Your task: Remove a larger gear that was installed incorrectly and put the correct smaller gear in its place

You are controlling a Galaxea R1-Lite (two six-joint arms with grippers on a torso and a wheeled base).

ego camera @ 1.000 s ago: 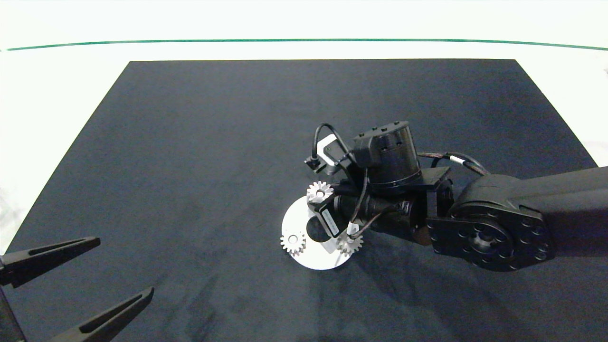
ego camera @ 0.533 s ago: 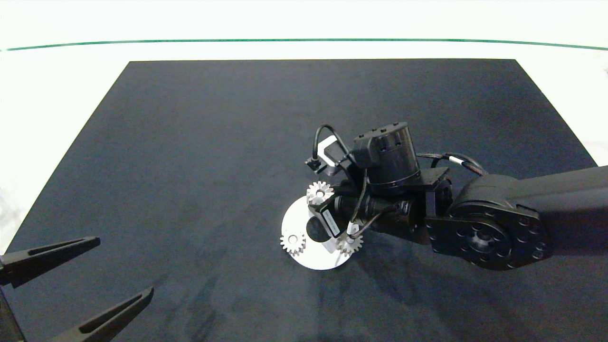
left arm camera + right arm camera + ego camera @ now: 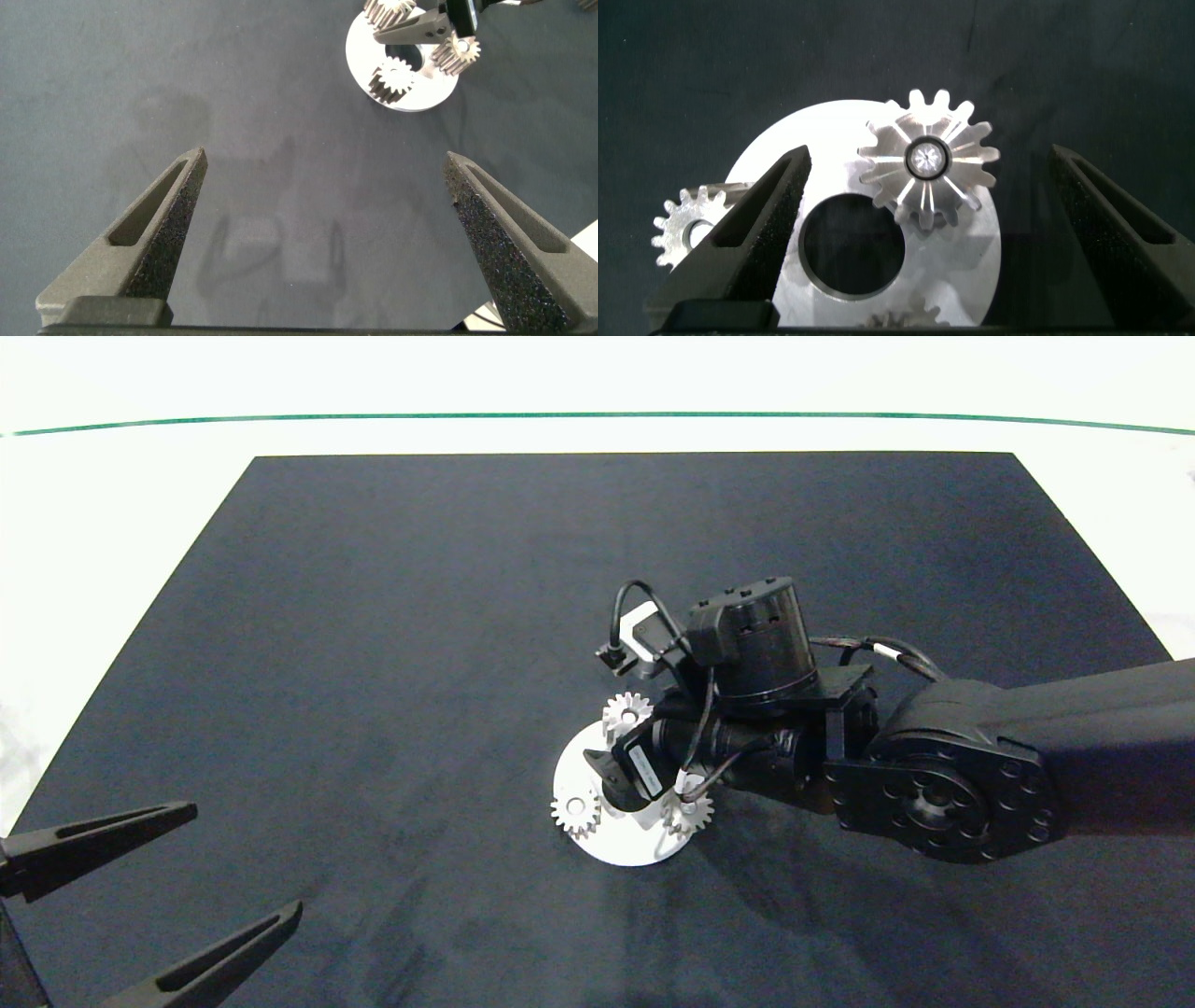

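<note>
Head view shows our right gripper [image 3: 605, 767] low over the round silver plate [image 3: 624, 845], which lies on the dark mat [image 3: 373, 616] of the worktop [image 3: 112, 523]. Three gears stand at the rim of the plate: one on the far side [image 3: 627, 713], one toward our left arm [image 3: 574, 813] and one toward the right arm [image 3: 688, 815]. We cannot tell from above which one is the larger gear.

In the right wrist view the fingers of this gripper are wide apart and hold nothing. Between them stands a gear [image 3: 926, 161] on its pin, next to the round hole [image 3: 854, 250] in the middle of the plate. This gear touches neither finger and lies closer to the finger [image 3: 752, 233] that covers part of the plate. A second gear [image 3: 684, 227] shows outside that finger.

Our left gripper [image 3: 149, 901] hangs at the near left corner of the mat, fingers also apart and empty, well away from the plate.
</note>
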